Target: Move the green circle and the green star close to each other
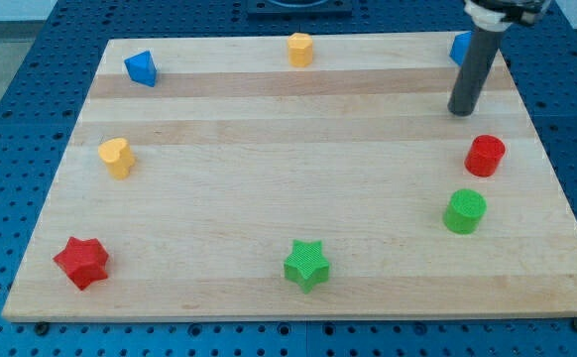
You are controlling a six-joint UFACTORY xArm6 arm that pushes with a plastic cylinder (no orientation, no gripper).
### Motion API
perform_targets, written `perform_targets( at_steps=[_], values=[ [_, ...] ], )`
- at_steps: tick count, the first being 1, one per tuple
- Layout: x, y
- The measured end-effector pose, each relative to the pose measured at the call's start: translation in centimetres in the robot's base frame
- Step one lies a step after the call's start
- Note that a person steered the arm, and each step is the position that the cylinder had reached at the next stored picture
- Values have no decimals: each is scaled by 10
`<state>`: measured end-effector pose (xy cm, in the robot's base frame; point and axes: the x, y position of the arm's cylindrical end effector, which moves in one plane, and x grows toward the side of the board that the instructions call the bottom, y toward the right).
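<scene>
In the camera view, the rod's tip (461, 112) rests on the board (269, 188) at upper right, above the red circle (485, 156); it has no fingers. The green circle (464, 211) sits at lower right, the green star (306, 265) well apart at bottom centre.

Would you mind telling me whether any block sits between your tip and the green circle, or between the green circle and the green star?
My tip is above the green circle; the red cylinder stands just right of that line. Nothing lies between the circle and the green star.

My tip (461, 112) rests at the view's upper right, rod nearly upright.
</scene>
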<state>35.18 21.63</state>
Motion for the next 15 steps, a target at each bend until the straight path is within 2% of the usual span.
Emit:
perform_targets(
  at_steps=[1,2,3,4,5,6,8,9,10,11,12,13,14,15],
  values=[
    [-12,6],
    [37,60],
    [45,73],
    [72,67],
    [179,49],
    [179,49],
    [136,-96],
    [72,-147],
    [72,-147],
    [71,-104],
    [81,-23],
    [174,-10],
    [174,-13],
    [179,-123]
  ],
)
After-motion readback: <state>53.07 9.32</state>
